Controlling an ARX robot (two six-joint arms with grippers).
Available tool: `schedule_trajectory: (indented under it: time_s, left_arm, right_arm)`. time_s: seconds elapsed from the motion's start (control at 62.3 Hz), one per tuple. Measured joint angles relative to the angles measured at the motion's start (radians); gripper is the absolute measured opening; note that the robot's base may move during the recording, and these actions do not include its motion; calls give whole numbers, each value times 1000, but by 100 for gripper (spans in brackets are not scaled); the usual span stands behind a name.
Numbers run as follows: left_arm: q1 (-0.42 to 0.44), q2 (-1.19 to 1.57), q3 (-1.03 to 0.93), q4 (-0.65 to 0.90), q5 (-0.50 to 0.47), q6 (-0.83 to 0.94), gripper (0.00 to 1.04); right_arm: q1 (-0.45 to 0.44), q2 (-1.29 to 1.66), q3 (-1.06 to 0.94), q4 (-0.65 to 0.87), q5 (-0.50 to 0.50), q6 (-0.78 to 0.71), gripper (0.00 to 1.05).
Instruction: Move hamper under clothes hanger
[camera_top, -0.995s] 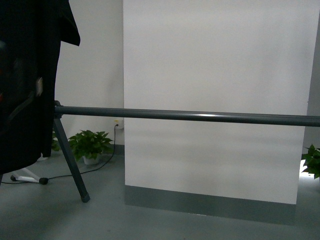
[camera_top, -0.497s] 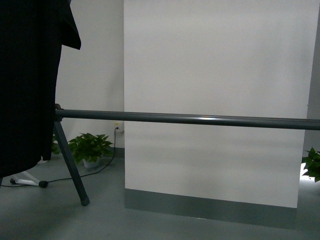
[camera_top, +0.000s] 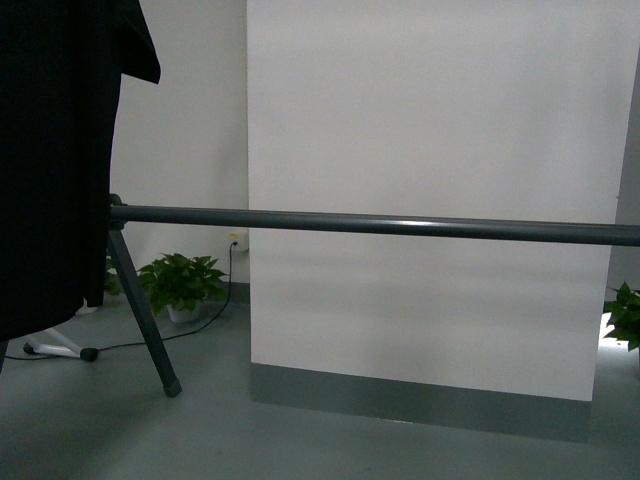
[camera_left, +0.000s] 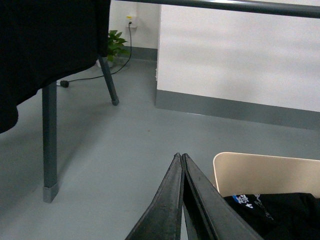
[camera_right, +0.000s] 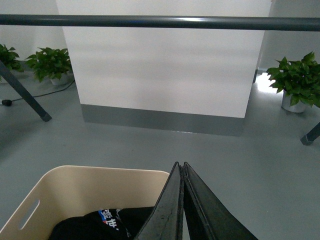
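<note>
Fingers (camera_left: 172, 200) of the left gripper (camera_left: 181, 156) are pressed together, holding nothing; right gripper (camera_right: 180, 165) likewise, above the hamper (camera_right: 85, 187) near the clothes hanger (camera_top: 380, 224).

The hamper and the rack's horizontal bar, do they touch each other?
Apart. In the right wrist view, bare floor and wall separate the hamper from the horizontal bar.

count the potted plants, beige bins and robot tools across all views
Green leafy potted plants: 3, two left, one right
Beige plastic hamper bin: 1
Black tools: 2, left, right
Total: 6
</note>
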Motion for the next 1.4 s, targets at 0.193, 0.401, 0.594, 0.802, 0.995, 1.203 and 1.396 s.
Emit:
schedule_trajectory:
  time_s: [0.193, 0.401, 0.594, 0.802, 0.995, 1.203, 1.396]
  left_arm:
    - [1, -72, -28, -46, 3, 0, 3]
    - [1, -136, -45, -91, 3, 0, 3]
    - [1, -189, -68, -101, 3, 0, 3]
    - [1, -262, -68, -174, 3, 0, 3]
    - [1, -438, -68, -370, 3, 0, 3]
    - [2, -462, -68, -381, 3, 0, 3]
    - [2, -463, -68, -381, 3, 0, 3]
  right_arm:
    - [0, -75, -27, -44, 0, 0, 2]
    - [0, -140, -48, -90, 0, 0, 2]
    - [0, -194, -84, -100, 0, 0, 2]
    - [0, -269, -84, -172, 0, 0, 2]
    - [0, -409, -84, -346, 0, 0, 2]
    - [0, -479, -84, -389, -2, 0, 2]
    - [0, -480, -84, -389, -2, 0, 22]
